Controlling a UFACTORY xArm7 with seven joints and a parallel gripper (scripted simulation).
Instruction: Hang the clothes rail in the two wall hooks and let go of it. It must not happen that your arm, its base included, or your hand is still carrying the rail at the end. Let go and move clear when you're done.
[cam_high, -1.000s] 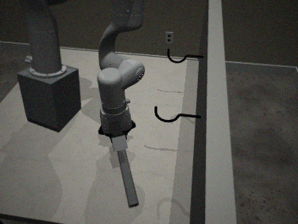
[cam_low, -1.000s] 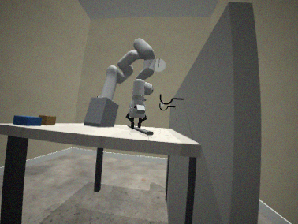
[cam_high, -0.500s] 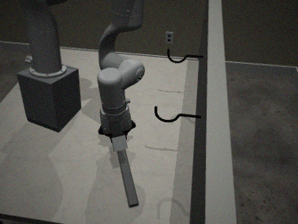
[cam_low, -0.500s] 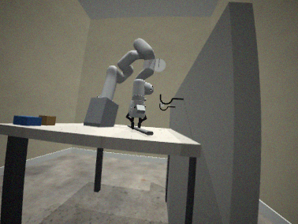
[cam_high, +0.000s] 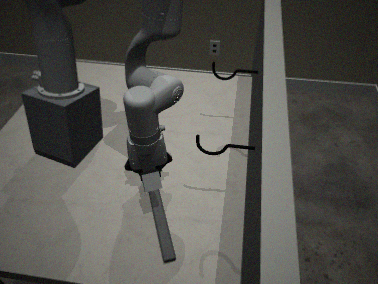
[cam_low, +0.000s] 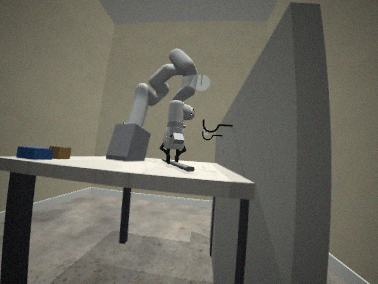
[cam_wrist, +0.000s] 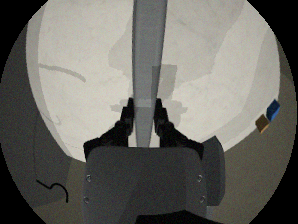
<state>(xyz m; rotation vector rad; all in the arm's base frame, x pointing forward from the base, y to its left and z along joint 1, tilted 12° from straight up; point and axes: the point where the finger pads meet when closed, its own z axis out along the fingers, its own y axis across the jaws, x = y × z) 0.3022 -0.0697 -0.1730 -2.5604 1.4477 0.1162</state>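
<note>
The clothes rail (cam_high: 161, 220) (cam_low: 182, 166) (cam_wrist: 148, 50) is a long flat grey bar lying on the table (cam_high: 60, 225) (cam_low: 125, 175). My gripper (cam_high: 148, 172) (cam_low: 172, 156) (cam_wrist: 144, 105) is down at the table and shut on the rail near its middle. Part of the rail runs out toward the table's front edge. Two black wall hooks stick out of the upright wall panel (cam_high: 272, 150) (cam_low: 280, 150): a far hook (cam_high: 225, 74) and a near hook (cam_high: 215, 148); they also show in the exterior view (cam_low: 212, 129). The hooks are above and to the right of the gripper.
The arm's base block (cam_high: 62, 122) (cam_low: 127, 141) stands at the table's back left. A blue block (cam_low: 34, 152) (cam_wrist: 273, 108) and a brown block (cam_low: 61, 151) (cam_wrist: 262, 124) lie at the far end of the table.
</note>
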